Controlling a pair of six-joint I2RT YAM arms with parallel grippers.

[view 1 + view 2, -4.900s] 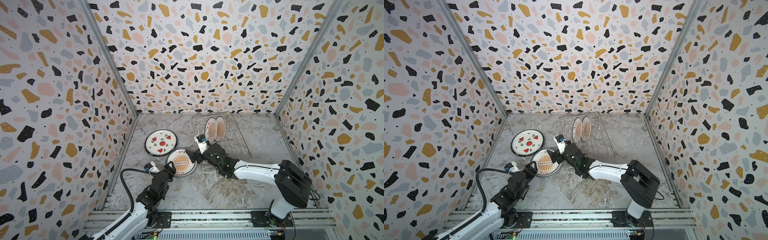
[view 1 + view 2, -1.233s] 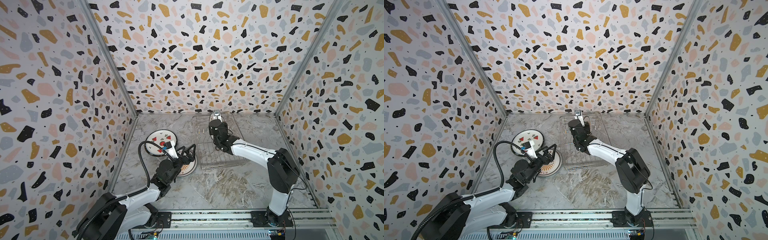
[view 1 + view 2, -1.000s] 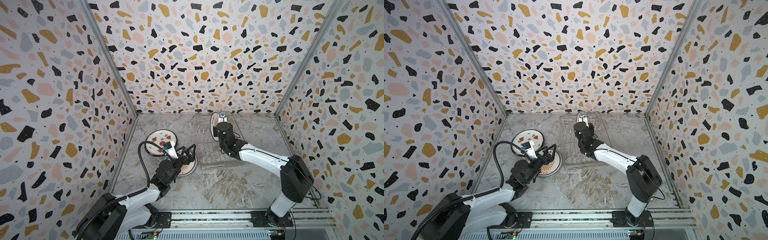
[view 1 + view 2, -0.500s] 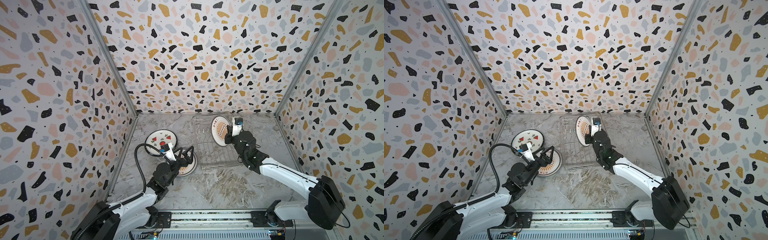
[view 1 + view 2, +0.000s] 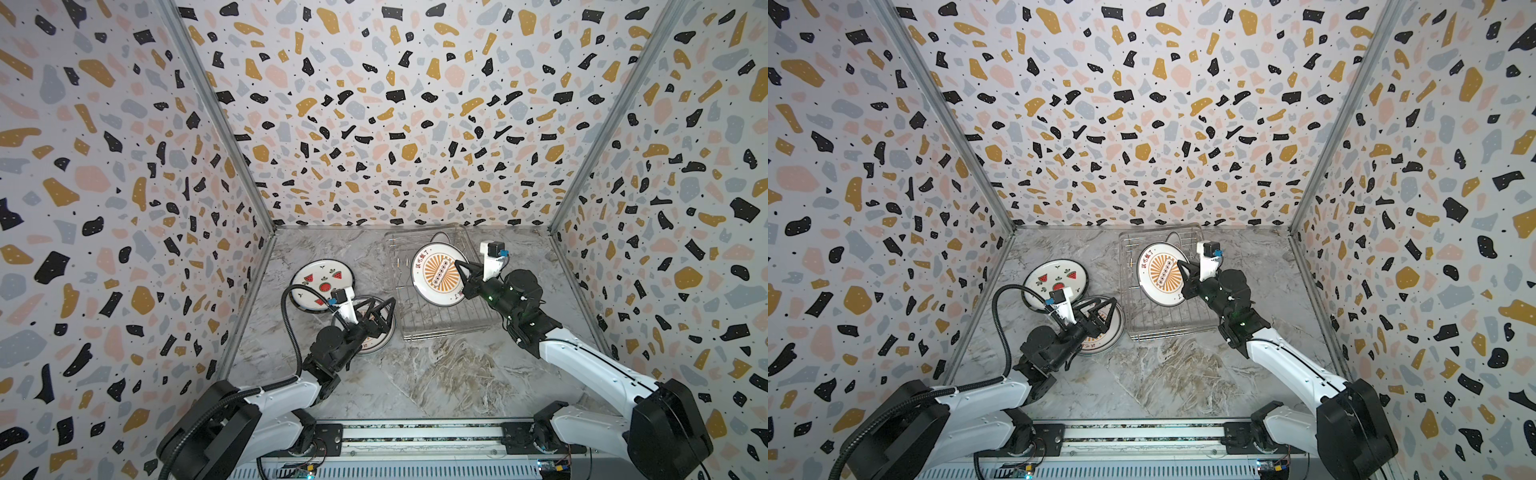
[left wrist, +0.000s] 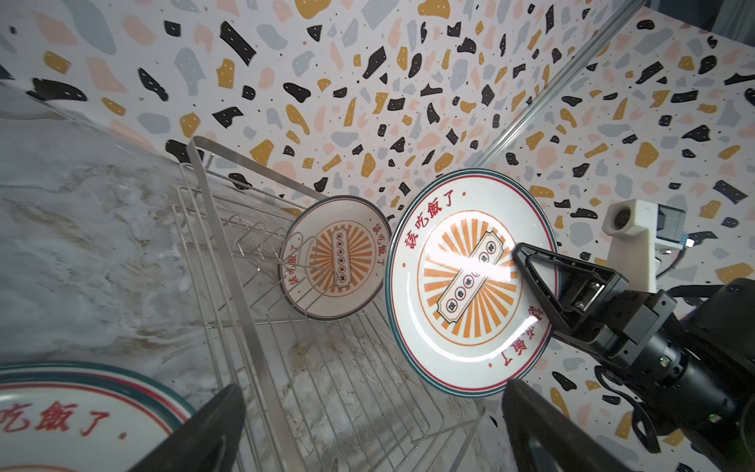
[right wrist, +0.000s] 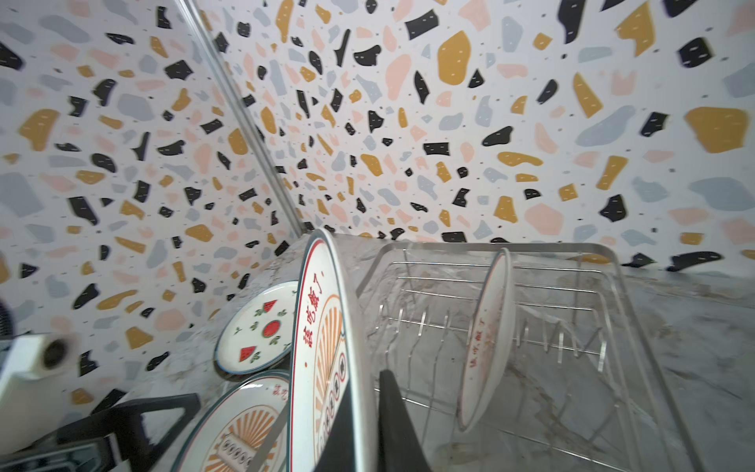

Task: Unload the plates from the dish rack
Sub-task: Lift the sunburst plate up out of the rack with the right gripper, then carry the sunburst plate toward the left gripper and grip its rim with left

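Note:
My right gripper [image 5: 458, 268] [image 7: 365, 425] is shut on the rim of a sunburst plate [image 5: 434, 272] [image 5: 1160, 272] [image 6: 449, 286], held upright just above the dish rack [image 5: 440, 324] [image 5: 1163, 320]. One more sunburst plate [image 6: 335, 261] [image 7: 486, 339] stands in the rack's prongs at the far end. Left of the rack, a watermelon plate [image 5: 322, 282] [image 5: 1057, 280] and a sunburst plate [image 5: 372, 338] [image 5: 1104, 332] lie flat on the table. My left gripper [image 5: 382, 309] [image 6: 367, 429] hovers open and empty over that flat sunburst plate.
The marble table [image 5: 415, 374] is boxed in by terrazzo-patterned walls on three sides. The rack sits near the back wall, right of centre. A black cable [image 5: 291, 324] loops up from the left arm near the watermelon plate.
My right gripper has lifted the sunburst plate from the rack's far end and carried it nearer and rightward, its face turning toward the front. The left arm has risen and shifted rightward.

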